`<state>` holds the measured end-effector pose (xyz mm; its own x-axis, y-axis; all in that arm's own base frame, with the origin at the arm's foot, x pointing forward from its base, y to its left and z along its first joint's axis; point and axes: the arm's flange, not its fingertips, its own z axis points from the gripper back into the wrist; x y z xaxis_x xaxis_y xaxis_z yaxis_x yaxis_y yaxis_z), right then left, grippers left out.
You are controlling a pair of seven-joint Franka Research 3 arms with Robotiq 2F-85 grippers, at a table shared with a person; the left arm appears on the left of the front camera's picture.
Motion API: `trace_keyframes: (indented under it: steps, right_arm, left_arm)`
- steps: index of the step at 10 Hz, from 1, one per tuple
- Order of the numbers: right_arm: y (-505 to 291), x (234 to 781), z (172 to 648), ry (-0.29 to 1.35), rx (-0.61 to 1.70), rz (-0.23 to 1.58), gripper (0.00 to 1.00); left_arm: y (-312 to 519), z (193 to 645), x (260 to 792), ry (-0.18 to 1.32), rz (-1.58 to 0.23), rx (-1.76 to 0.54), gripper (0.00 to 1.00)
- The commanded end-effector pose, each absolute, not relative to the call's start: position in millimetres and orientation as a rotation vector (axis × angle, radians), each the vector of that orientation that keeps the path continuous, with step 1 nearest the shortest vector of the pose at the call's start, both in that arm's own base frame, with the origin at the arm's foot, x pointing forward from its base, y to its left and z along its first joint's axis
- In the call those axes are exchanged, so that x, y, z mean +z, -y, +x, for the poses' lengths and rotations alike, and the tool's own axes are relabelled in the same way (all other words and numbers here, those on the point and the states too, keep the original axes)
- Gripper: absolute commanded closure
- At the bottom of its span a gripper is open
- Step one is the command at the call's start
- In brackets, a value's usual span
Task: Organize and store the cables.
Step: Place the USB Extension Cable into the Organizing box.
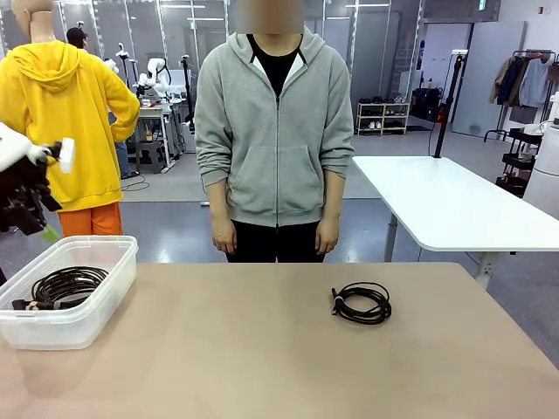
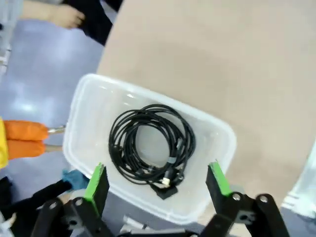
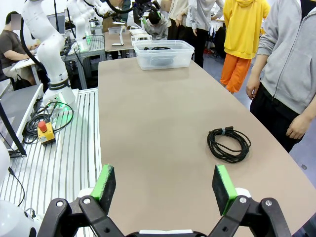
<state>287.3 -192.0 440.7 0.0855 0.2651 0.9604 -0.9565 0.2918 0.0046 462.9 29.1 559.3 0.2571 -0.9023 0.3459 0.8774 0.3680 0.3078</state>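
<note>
Tan surface [image 3: 148, 123] runs ahead of the right tool [image 3: 165, 181], whose jaws stand wide and empty. The loose coil [image 3: 229, 158] lies ahead to its right. It looks light and floppy, so pinch across the bundled strands by the band. Farther off, the left tool [image 2: 157, 174], wide and empty, hovers over the bin [image 2: 73, 131], with the stored coil [image 2: 183, 143] below.

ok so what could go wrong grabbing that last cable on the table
The last coil lies flat on the table, so the right jaws may catch only a few loops and pull it apart. The bin already holds another coil; a second one might tangle with it.
</note>
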Motion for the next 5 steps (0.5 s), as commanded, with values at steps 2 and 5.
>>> trace_keyframes:
  steps: [2, 5]
  right_arm:
    - [192.8, 441.5, 287.1, 1.120, 1.092, 0.815, 0.00]
    - [192.8, 441.5, 287.1, 1.120, 1.092, 0.815, 0.00]
  left_arm:
    - [-75.2, 388.5, 560.8, 0.710, -0.161, -1.108, 0.00]
    - [-128.5, 342.3, 563.0, 0.820, -0.309, -1.113, 0.00]
